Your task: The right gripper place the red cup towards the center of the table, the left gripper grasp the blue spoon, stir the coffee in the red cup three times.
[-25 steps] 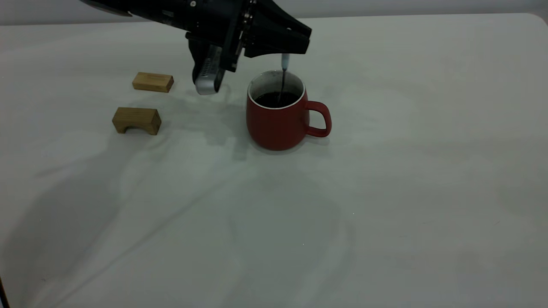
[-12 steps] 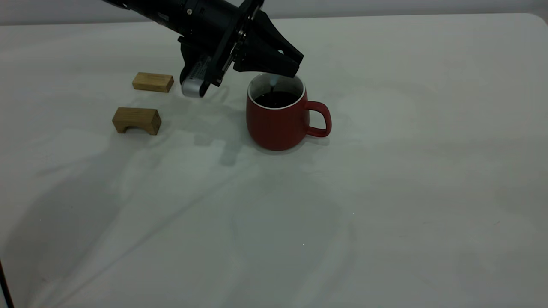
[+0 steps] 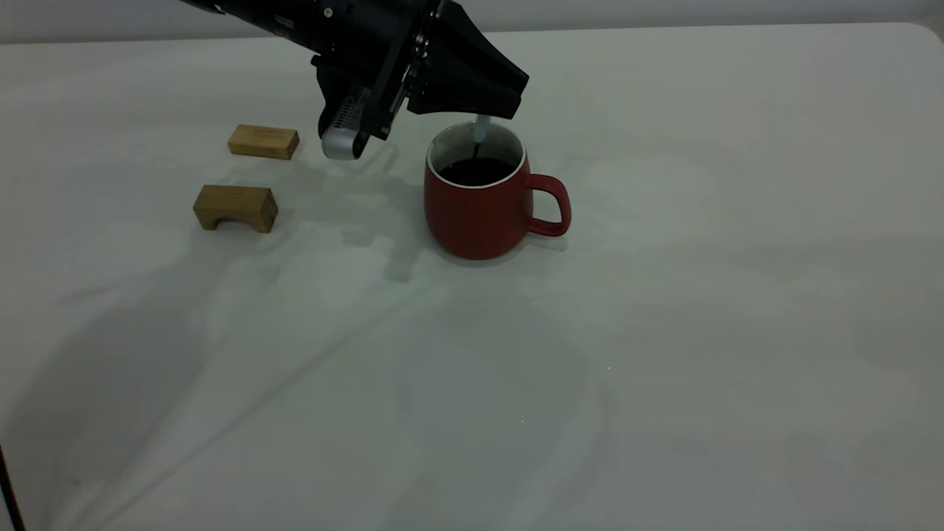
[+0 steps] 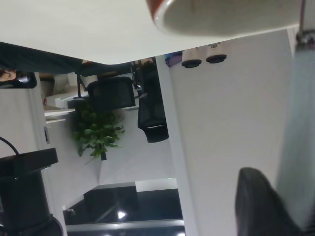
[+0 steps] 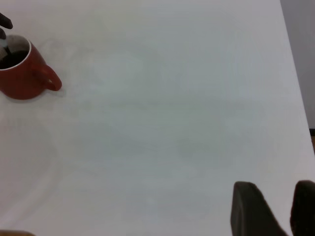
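Observation:
The red cup [image 3: 479,210] stands upright near the middle of the table [image 3: 664,332], its handle pointing right, with dark coffee [image 3: 476,172] inside. Just above its rim hangs my left gripper [image 3: 490,109], opening around the blue spoon [image 3: 481,131]. The spoon's grey neck dips into the coffee and its bowl is hidden. The left wrist view shows the pale spoon handle [image 4: 295,128] beside a dark finger [image 4: 261,201], and the cup's rim [image 4: 226,22]. My right gripper [image 5: 278,196] is parked far off to the right, open and empty, with the cup [image 5: 24,73] distant.
Two tan wooden blocks lie left of the cup: a flat one [image 3: 263,141] and an arched one [image 3: 236,208]. The left arm reaches in from the upper left over the table. Bare tabletop stretches in front of and to the right of the cup.
The left gripper dropped and swung left over the cup, then rose a little and came back right. The spoon moved round inside the cup. The cup and blocks stayed put.

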`<action>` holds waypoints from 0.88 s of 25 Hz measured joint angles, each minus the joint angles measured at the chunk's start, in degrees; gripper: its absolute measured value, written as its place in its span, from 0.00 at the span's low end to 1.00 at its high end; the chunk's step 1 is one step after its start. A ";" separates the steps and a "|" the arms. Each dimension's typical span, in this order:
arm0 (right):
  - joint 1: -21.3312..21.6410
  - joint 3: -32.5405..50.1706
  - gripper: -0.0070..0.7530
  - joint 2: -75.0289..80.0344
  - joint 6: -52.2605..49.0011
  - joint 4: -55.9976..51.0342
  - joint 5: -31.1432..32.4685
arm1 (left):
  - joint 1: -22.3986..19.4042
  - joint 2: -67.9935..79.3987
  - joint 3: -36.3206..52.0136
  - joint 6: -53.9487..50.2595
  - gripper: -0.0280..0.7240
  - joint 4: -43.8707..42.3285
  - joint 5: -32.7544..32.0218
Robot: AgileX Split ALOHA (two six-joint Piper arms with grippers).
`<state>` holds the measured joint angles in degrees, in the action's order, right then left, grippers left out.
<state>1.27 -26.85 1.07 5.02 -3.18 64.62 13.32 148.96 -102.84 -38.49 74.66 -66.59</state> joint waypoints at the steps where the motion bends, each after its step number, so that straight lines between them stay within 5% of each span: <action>1: 0.00 0.00 0.32 0.00 0.00 0.00 0.00 | 0.00 0.00 0.00 0.93 0.43 0.00 0.00; 10: 0.00 0.00 0.32 0.00 0.00 0.00 0.00 | 0.00 -0.95 -4.06 12.09 0.53 -7.42 -0.06; 17: 0.00 0.00 0.32 0.00 0.00 0.00 0.00 | 0.00 -13.97 -7.52 14.49 0.53 -40.60 -0.28; 22: 0.00 0.00 0.32 0.00 0.00 0.00 0.00 | 0.00 -28.63 -7.81 28.77 0.53 -62.59 -0.28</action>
<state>1.27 -26.85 1.07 5.02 -3.18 64.62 13.32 120.33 -110.66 -9.71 12.07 -66.87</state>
